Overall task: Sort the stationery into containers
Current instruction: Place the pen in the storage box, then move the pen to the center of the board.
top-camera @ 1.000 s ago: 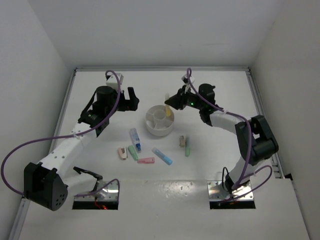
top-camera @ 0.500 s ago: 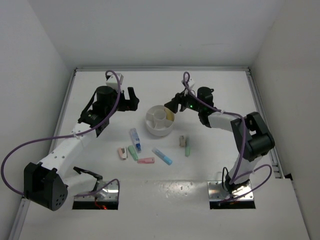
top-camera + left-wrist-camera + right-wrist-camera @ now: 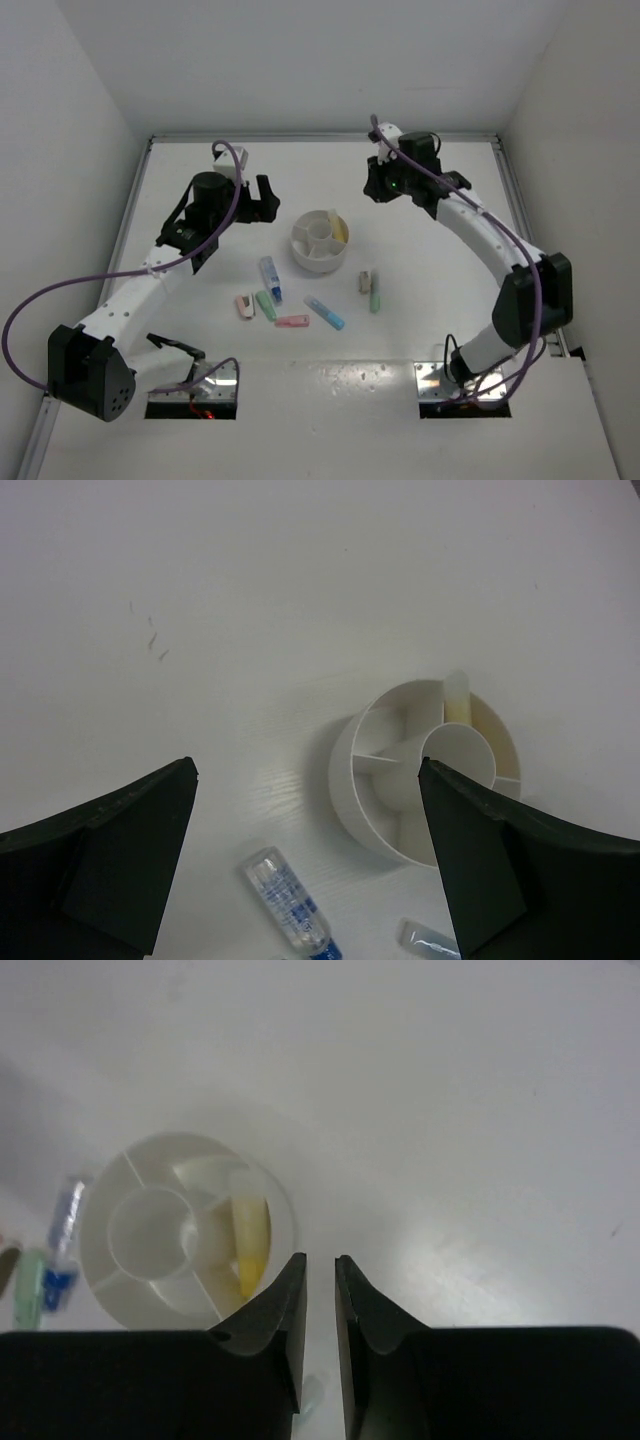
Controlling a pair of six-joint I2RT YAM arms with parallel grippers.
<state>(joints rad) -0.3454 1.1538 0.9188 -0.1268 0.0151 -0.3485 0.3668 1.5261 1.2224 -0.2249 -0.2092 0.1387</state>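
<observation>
The round white tub (image 3: 318, 258) stands mid-table, and a yellow piece (image 3: 339, 226) leans in its right compartment. Several pieces lie in front of it: white-blue (image 3: 270, 279), pink-beige (image 3: 244, 305), green (image 3: 266, 304), pink (image 3: 292, 321), blue (image 3: 325, 312), beige (image 3: 365, 282) and another green (image 3: 375, 294). My right gripper (image 3: 373, 188) hangs above and right of the tub, with its jaws nearly together and nothing between them (image 3: 320, 1260). My left gripper (image 3: 266, 200) is wide open and empty (image 3: 308, 770), left of the tub (image 3: 345, 770).
White walls enclose the table on the left, back and right. The left wrist view shows the white-blue piece (image 3: 285, 900) just below the tub. The right wrist view shows the yellow piece (image 3: 248, 1235) inside the tub (image 3: 100, 1250).
My right gripper let the yellow piece go into the tub, then pulled back and up to the right. The left arm has not moved.
</observation>
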